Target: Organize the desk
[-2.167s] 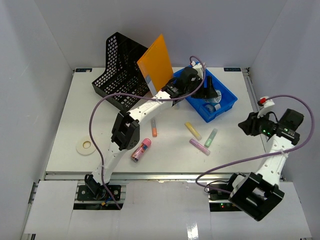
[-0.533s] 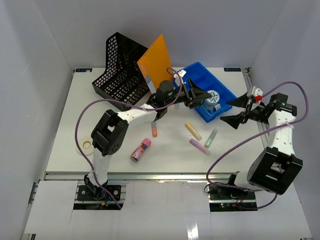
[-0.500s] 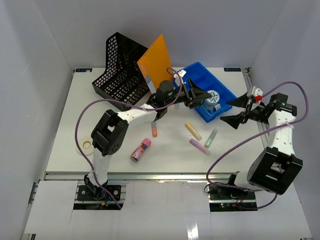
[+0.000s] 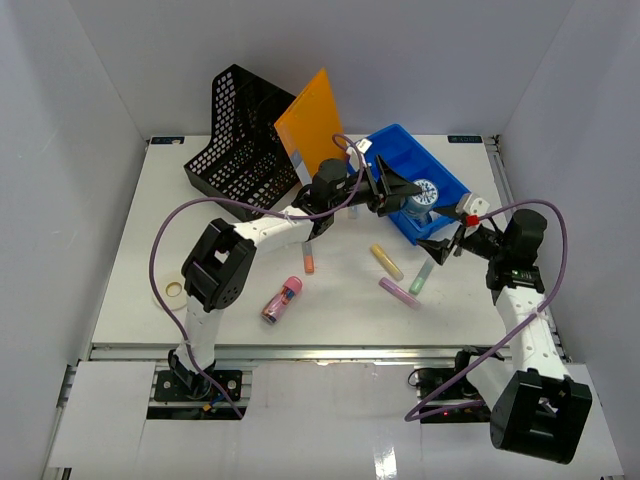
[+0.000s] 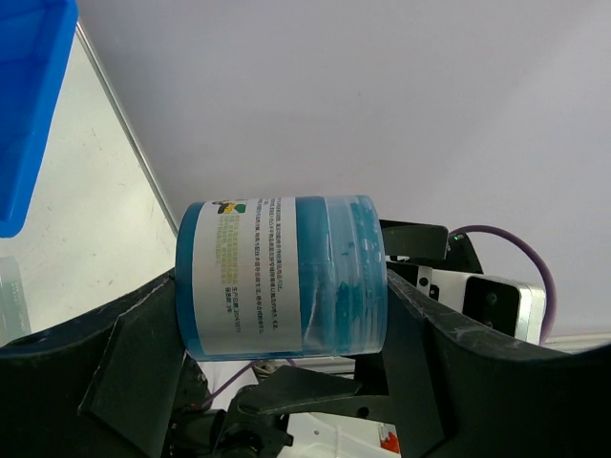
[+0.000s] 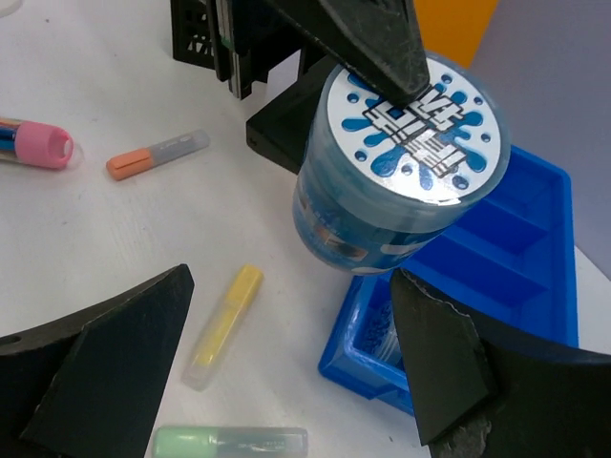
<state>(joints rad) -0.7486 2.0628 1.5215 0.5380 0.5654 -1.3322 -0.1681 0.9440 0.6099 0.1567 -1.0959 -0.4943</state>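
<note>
Bright, even, diffuse light fills all three views. The white counter (image 4: 360, 300) carries only faint, soft shadows beside the blue tray (image 4: 398, 148). The overhead picture is sharp throughout. Above the tray, the blue tub (image 6: 382, 191) shows a mild sheen on its lid. In the left wrist view the tray's corner looks slightly soft.

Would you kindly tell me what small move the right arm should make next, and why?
Probably ease the right hand forward until it straddles the blue tub. The left hand is shut on that tub, holding it up by the blue tray. The right hand is open, aimed at the tub and not touching it yet, which looks like a handover.
</note>
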